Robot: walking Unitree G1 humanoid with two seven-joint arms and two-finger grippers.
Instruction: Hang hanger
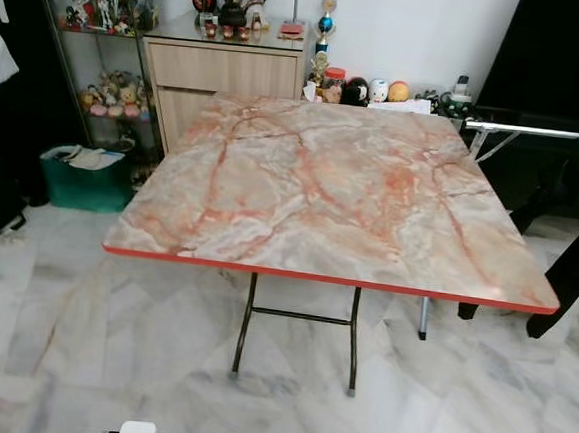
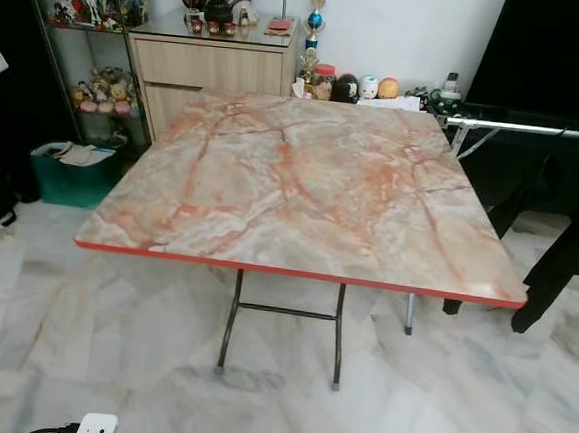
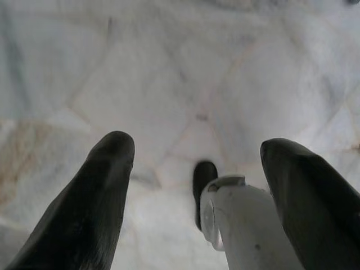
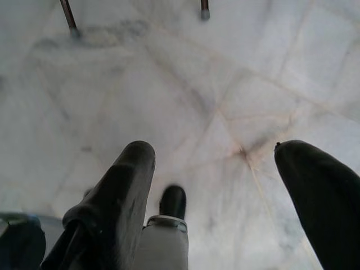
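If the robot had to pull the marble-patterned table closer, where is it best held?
Probably the table's red front edge, from the near side: it faces the robot, looks thin and overhangs the legs, so two fingers could close above and below it.

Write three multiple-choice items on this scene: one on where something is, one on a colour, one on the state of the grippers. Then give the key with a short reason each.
1. Where does the green bin stand?
A. On the table
B. On the floor by the shelf, to the robot's left of the table
C. Under the table

2. What colour is the edge of the marble-patterned table?
A. Red
B. Blue
C. Black

3. How are the left gripper and the right gripper?
A. Both shut on a hanger
B. Left open, right shut
C. Both open, holding nothing, pointed at the floor

Key: B, the bin sits on the floor tiles beside the display shelf; A, a red band runs along the table's near edge; C, each wrist view shows two fingers spread apart with only floor between them.
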